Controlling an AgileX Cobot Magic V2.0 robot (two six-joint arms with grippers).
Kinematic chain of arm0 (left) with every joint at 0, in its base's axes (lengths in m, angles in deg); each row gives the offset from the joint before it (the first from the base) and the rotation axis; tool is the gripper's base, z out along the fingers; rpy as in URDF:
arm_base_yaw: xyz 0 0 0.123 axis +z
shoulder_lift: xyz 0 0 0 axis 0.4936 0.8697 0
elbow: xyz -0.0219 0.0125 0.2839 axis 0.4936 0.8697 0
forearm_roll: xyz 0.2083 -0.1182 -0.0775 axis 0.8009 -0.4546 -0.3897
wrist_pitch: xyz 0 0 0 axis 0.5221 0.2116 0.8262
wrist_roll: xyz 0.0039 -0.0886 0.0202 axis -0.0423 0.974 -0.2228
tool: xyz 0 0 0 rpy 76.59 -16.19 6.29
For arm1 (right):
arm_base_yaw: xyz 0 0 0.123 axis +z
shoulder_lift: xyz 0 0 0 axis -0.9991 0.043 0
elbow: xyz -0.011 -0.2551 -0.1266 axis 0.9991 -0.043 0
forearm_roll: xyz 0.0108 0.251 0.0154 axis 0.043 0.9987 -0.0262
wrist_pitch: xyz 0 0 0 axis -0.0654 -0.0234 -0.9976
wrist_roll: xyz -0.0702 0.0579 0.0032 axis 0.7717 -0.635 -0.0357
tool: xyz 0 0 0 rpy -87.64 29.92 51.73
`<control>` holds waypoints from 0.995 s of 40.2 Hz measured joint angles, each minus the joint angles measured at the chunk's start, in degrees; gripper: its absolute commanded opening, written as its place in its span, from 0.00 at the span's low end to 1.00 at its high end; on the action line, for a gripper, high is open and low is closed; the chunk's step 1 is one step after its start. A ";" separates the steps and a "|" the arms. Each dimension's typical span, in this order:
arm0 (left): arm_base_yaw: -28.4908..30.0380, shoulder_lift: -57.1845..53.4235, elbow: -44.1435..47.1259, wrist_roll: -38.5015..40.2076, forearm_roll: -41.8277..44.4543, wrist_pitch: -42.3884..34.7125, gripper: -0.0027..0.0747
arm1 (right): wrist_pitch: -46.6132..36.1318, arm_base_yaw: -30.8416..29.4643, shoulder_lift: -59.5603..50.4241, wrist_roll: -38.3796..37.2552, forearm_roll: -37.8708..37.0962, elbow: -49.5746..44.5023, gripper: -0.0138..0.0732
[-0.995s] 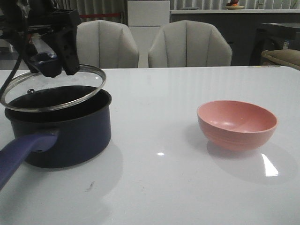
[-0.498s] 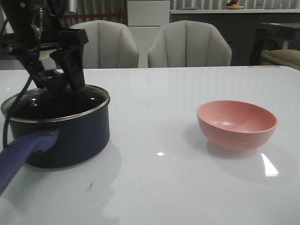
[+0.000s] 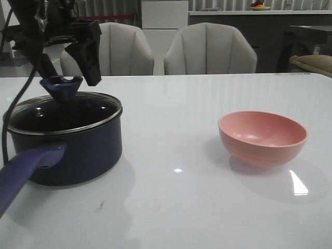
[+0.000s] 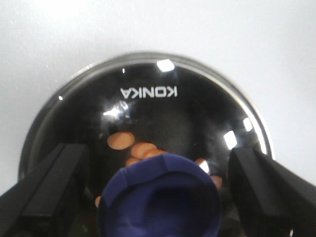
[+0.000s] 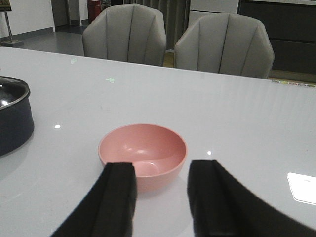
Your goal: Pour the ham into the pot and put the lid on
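The dark navy pot (image 3: 78,150) with its long purple-blue handle (image 3: 23,171) stands at the table's left. The glass lid (image 3: 83,110) sits flat on the pot's rim, its blue knob (image 3: 62,87) upright. My left gripper (image 3: 62,67) is open just above the knob, its fingers (image 3: 89,54) spread wide and clear of it. In the left wrist view the knob (image 4: 160,197) lies between the wide-apart fingers (image 4: 49,190). Several ham pieces (image 4: 121,140) show through the lid (image 4: 148,108) on the pot's floor. My right gripper (image 5: 162,168) is open and empty, near the pink bowl (image 5: 143,150).
The salmon-pink bowl (image 3: 262,137) stands empty at the table's right. Two grey chairs (image 3: 210,49) stand behind the far table edge. The pot (image 5: 12,123) shows at the edge of the right wrist view.
The lid went from held tilted above the pot to resting flat on the rim. My left gripper has let go of the knob and risen slightly.
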 measured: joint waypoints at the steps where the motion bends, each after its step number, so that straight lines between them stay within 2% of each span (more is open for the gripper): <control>1: 0.00 -0.39 -0.27 0.00 0.00 0.18 0.79 | 0.00 0.00 0.00 0.00 0.00 0.00 0.60; 7: 0.00 -5.04 -0.28 -1.62 0.13 2.59 0.79 | 0.00 0.00 0.00 0.00 0.00 0.00 0.60; 13: 0.00 -13.63 4.19 -2.70 0.17 2.20 0.79 | 0.00 0.00 0.00 0.00 0.00 0.00 0.60; 40: 0.00 -62.92 42.93 -3.13 -0.74 -19.77 0.79 | 0.00 0.00 0.00 0.00 0.00 0.00 0.60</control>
